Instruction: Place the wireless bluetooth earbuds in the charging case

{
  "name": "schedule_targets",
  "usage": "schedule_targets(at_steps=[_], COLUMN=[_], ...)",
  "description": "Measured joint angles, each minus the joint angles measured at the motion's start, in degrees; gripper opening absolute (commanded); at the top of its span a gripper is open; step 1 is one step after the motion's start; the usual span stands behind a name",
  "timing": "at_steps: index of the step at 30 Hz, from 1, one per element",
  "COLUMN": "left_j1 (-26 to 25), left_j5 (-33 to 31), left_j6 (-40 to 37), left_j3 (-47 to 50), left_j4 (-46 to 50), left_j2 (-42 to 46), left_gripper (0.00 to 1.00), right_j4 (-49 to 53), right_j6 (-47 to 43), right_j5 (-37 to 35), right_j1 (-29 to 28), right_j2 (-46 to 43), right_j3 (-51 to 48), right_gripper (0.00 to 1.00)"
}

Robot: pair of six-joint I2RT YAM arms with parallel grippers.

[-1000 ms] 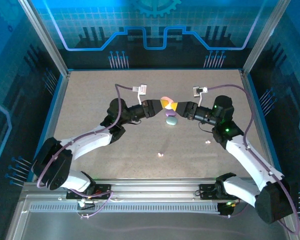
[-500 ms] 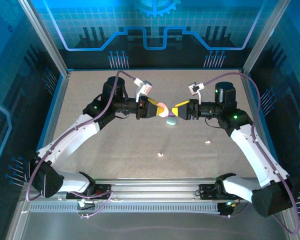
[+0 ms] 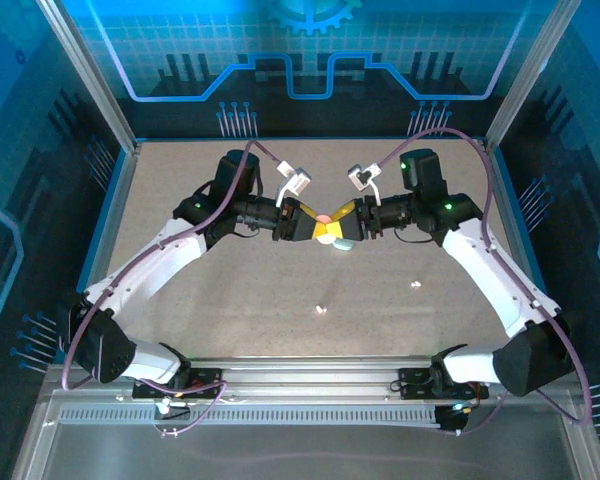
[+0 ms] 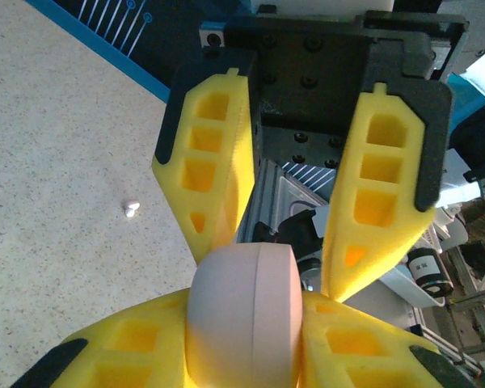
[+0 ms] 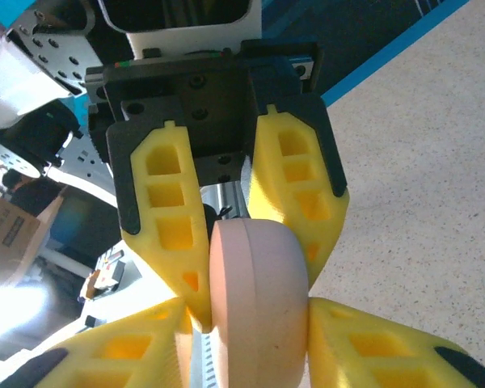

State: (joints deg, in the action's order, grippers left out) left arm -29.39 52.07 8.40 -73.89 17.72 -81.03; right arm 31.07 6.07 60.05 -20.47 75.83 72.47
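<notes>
The charging case (image 3: 324,217) is a pale pink pebble, held above the middle of the table. My left gripper (image 3: 314,222) is shut on it from the left, its yellow pads pressing both faces (image 4: 242,323). My right gripper (image 3: 342,221) meets it from the right with its jaws narrowly open around the same case (image 5: 259,323). One right pad lies against the case and a thin gap shows at the other. Two tiny whitish earbuds lie on the table, one (image 3: 321,309) in front of the middle and one (image 3: 416,284) nearer the right arm. One earbud (image 4: 131,209) also shows in the left wrist view.
A pale green pebble-shaped case (image 3: 344,241) lies on the speckled table (image 3: 230,300) just under the two grippers. Blue rails and metal posts fence the table at the back and both sides.
Half a second ago the grippers stood apart, the case in the left one. The right gripper has since come left onto the case and its jaws have narrowed.
</notes>
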Motion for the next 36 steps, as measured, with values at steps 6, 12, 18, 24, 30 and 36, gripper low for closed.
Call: schedule_targets(at_steps=[6, 12, 18, 24, 30, 36], left_j1=[0.0, 0.0, 0.1, 0.1, 0.2, 0.2], left_j5=[1.0, 2.1, 2.1, -0.2, -5.5, -13.4], left_j6=[-1.3, -1.5, -1.5, -1.0, 1.8, 6.0], left_j3=[-0.1, -0.6, -0.6, -0.6, 1.6, 7.5], left_j4=[1.1, 1.6, 1.7, 0.0, -4.5, -11.1], left_j2=[0.0, 0.0, 0.0, 0.0, 0.3, 2.6], left_gripper=[0.21, 0.22, 0.32, 0.64, 0.74, 0.77], right_j4=[1.8, 2.0, 1.9, -1.4, -8.2, -17.0], right_j6=[-1.9, -2.3, -1.9, 2.3, 10.6, 20.4], right_j5=[2.0, 4.9, 5.3, 4.4, 2.0, -1.6], right_j1=[0.5, 1.3, 1.3, 1.3, 1.4, 1.5], right_j2=[0.3, 1.0, 1.7, 1.7, 1.7, 0.9], right_j3=[0.0, 0.1, 0.3, -0.6, -5.2, -8.7], right_gripper=[0.32, 0.22, 0.14, 0.14, 0.14, 0.14])
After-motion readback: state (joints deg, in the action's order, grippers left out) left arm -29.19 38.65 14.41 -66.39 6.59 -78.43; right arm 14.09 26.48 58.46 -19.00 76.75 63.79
